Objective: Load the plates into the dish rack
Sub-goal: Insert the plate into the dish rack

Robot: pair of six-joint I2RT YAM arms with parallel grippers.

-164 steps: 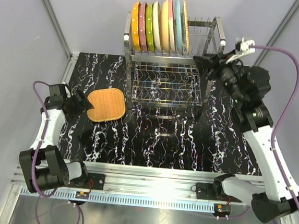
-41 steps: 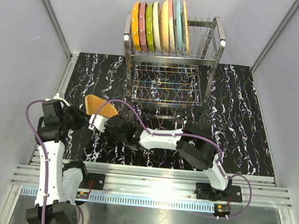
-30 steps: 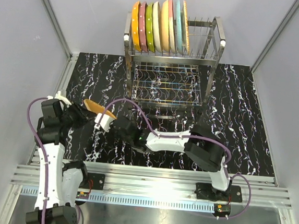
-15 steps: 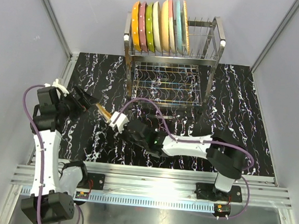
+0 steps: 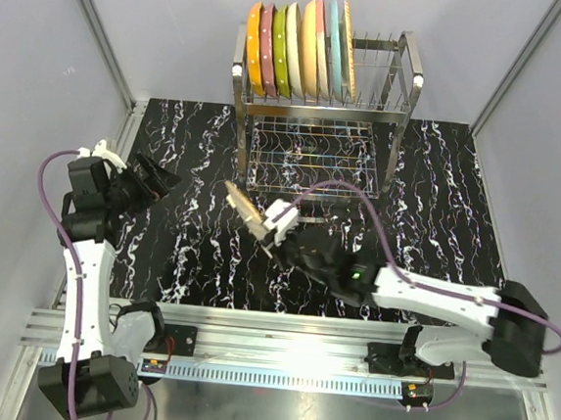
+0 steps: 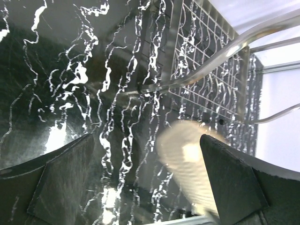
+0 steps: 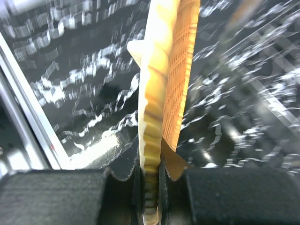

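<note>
Near rail: a grooved aluminium rail (image 5: pixel 278 352) is running along the near edge, carrying both arm bases.
Right arm: the white-and-black right arm (image 5: pixel 450 299) is reaching from the near right corner leftward, low over the near half of the worktop, with a purple cable (image 5: pixel 336 187) looping above it.
Right fingers: the right fingers (image 7: pixel 117 192) are pressing almost together on the lower rim of a tan-orange plate with a ribbed face and a scalloped cream edge (image 7: pixel 161 93), clamping it edge-on.
Held plate: it is hanging tilted on edge above the black, white-veined marble-look worktop (image 5: pixel 438 204), between the ends of the two arms. In the overhead view it is sitting just in front of the rack's lower left corner.
Left fingers: the left fingers (image 6: pixel 61 183) are standing spread wide and gripping nothing. They are pointing across from the left side of the worktop, well apart from the held plate.
Left wrist view: the held plate is showing as a pale blur between the spread fingers, with the rack's lower frame behind it.
Dish rack: the tall two-tier dish rack of shiny steel wire and tubing (image 5: pixel 400 103) is standing at the far middle of the worktop.
Racked plates: a row of round plates (image 5: pixel 293 64) is standing on edge, side by side, in the left part of the upper tier. From the left they are running orange, pink, lime-green with white dots, cream, tan, pink and light blue, ending in a ribbed tan one.
</note>
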